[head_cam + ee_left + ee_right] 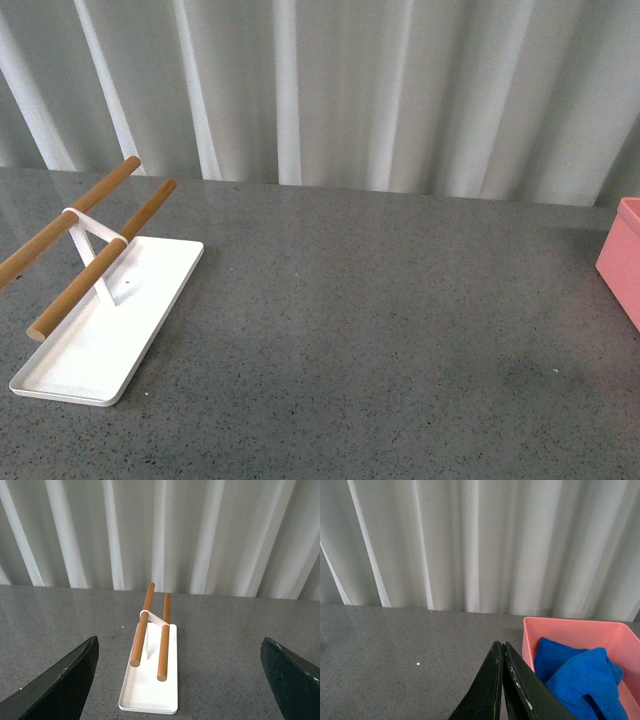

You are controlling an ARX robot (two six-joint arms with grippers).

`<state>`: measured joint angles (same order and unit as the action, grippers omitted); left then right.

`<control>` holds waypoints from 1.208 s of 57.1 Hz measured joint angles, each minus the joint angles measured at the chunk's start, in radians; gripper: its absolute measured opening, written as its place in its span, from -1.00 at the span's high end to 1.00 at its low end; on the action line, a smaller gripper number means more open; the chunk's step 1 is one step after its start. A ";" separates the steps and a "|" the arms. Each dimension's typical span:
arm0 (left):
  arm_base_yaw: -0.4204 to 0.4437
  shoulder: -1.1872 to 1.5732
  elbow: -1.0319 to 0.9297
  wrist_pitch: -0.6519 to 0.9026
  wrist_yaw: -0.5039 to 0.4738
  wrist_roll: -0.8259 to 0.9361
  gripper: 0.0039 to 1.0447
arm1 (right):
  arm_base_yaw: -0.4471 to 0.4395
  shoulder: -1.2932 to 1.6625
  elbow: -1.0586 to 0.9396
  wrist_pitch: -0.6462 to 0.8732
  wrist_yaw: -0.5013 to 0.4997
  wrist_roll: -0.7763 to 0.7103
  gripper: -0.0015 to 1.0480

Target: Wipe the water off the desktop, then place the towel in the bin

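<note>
Before the pale curtain [300, 90], the grey desktop [380, 330] looks dry as far as I can judge, the towel [575, 675] already lies in the bin [570, 626], so only retreat remains for the wide-open left gripper [180, 680] and the closed, empty right gripper [502, 680].

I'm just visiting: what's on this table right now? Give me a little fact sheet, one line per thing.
table: dark grey speckled desktop
towel: blue towel, bunched inside the bin
bin: pink bin, at the table's right edge
tray: white tray with two wooden rods on a stand, on the left
left gripper: open, empty, facing the tray
right gripper: shut, empty, beside the bin
water: none visible
</note>
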<state>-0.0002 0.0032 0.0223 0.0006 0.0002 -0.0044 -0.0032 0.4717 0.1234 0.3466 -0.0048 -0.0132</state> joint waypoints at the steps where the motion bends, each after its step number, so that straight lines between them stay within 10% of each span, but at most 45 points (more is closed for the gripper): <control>1: 0.000 0.000 0.000 0.000 0.000 0.000 -0.88 | 0.000 -0.007 -0.005 -0.003 0.000 0.000 0.93; 69: 0.000 -0.001 0.000 0.000 0.000 0.000 -0.88 | 0.000 -0.467 -0.101 -0.345 0.004 0.003 0.93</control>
<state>-0.0002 0.0025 0.0223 0.0006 -0.0002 -0.0040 -0.0029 0.0044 0.0223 0.0013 -0.0010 -0.0105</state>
